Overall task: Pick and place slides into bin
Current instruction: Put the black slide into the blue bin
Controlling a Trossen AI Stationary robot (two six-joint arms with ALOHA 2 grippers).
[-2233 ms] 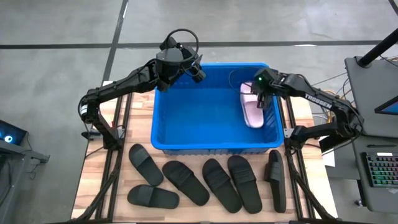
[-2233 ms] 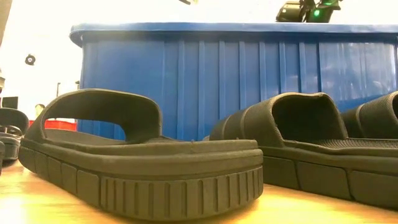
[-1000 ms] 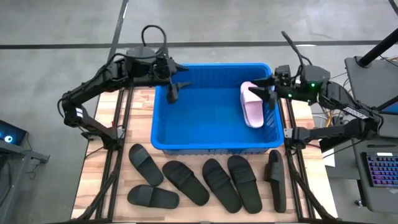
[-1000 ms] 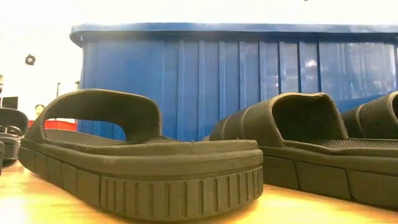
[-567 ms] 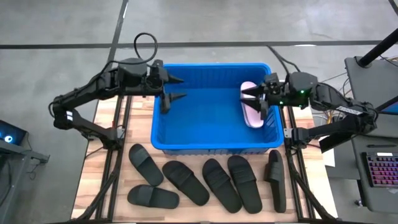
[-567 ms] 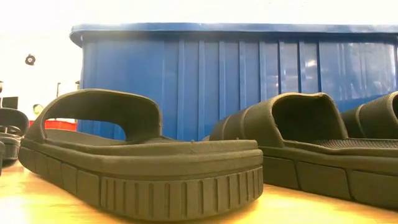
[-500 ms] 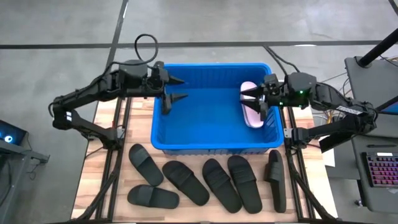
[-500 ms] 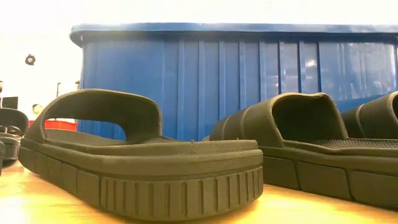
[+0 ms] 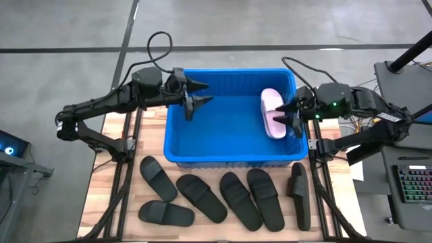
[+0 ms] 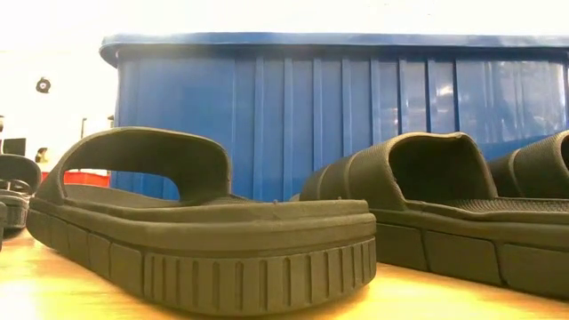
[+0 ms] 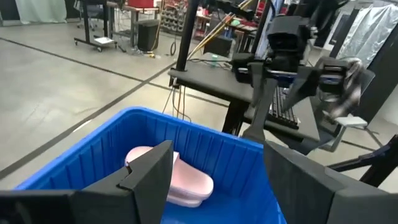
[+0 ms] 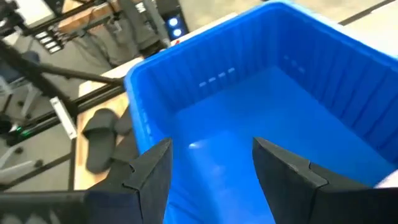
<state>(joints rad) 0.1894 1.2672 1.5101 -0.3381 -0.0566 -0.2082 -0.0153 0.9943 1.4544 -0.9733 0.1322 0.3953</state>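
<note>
The blue bin [image 9: 229, 145] stands mid-table. One pale pink slide [image 9: 272, 111] lies flat on the bin's floor by its right wall; it also shows in the left wrist view [image 11: 171, 182]. Several black slides lie sole-down on the table in front of the bin, such as one at the left [image 9: 158, 177] and one at the right [image 9: 300, 194]. My left gripper [image 9: 202, 94] is open and empty above the bin's left side. My right gripper [image 9: 283, 116] is open and empty above the bin's right rim, over the pink slide's edge.
The row of black slides [image 10: 204, 231] fills the table's near strip between the bin and the front edge. Bare wood shows left of the bin [image 9: 145, 128]. A desk with a keyboard [image 9: 412, 182] stands beyond the table's right edge.
My right gripper has drawn a little toward the table's near edge along the bin's right wall, staying open. My left gripper has shifted slightly toward the table's near edge, over the bin's left side, staying open. The pink slide lies where it was.
</note>
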